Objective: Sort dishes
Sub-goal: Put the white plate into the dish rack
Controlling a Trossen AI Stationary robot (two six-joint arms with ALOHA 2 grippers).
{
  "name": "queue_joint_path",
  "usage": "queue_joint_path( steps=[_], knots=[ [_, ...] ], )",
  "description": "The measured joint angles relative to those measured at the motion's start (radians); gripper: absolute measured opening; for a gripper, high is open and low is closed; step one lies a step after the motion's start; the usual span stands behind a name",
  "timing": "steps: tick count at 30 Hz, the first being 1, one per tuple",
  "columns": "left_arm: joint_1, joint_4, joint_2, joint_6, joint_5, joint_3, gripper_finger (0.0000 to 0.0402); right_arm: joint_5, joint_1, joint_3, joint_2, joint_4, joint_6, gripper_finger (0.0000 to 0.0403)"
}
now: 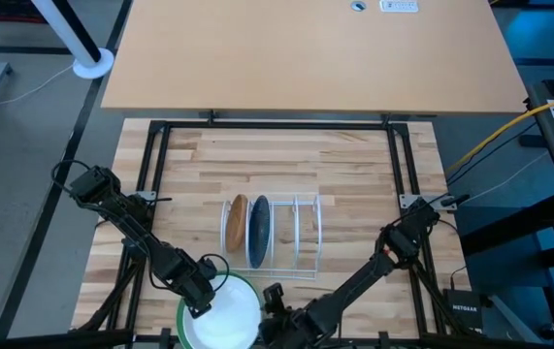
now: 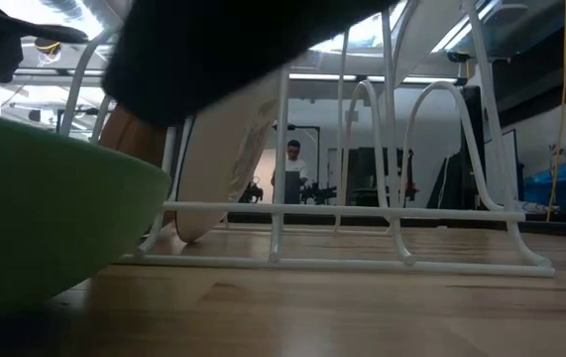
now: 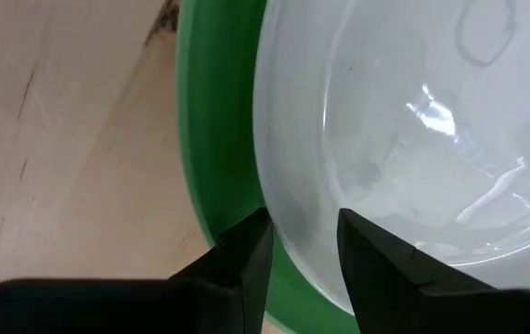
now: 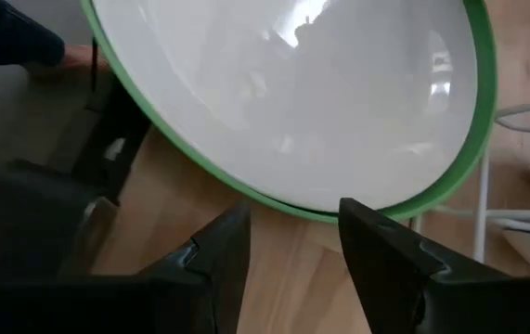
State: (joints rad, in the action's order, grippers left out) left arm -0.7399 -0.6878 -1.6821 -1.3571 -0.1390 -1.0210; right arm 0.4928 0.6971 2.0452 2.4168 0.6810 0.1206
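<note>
- High view: the white plate (image 1: 226,315) lies nested in the green plate (image 1: 188,312) at the desk's (image 1: 354,174) near edge, just in front of the white wire rack (image 1: 296,233).
- Left end effector (image 1: 199,302) sits at the stack's rim; in its wrist view the fingers (image 3: 237,269) stand apart, straddling the white plate's edge, not clamped.
- Risk, as I judge it: closing here could catch both rims, so the green plate lifts too, then drops.
- Right end effector (image 1: 273,296) waits just beside the stack, fingers (image 4: 390,255) apart and empty; the arms are near enough to collide.
- The tan-brown plate (image 1: 238,221) and dark blue plate (image 1: 259,225) stand upright in the rack's left slots; a carried plate could knock them.
</note>
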Motion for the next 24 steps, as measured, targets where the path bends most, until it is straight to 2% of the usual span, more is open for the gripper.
queue_joint_path(
  steps=[18,24],
  knots=[
    [0.003,0.030,-0.001,-0.019,-0.010,0.001,0.0113,0.002,-0.034,-0.097,0.005,-0.178,-0.004,0.0169],
    [0.005,0.074,-0.001,-0.022,0.048,-0.001,0.0113,0.020,-0.057,-0.099,0.005,-0.224,0.002,0.0169]
  ],
)
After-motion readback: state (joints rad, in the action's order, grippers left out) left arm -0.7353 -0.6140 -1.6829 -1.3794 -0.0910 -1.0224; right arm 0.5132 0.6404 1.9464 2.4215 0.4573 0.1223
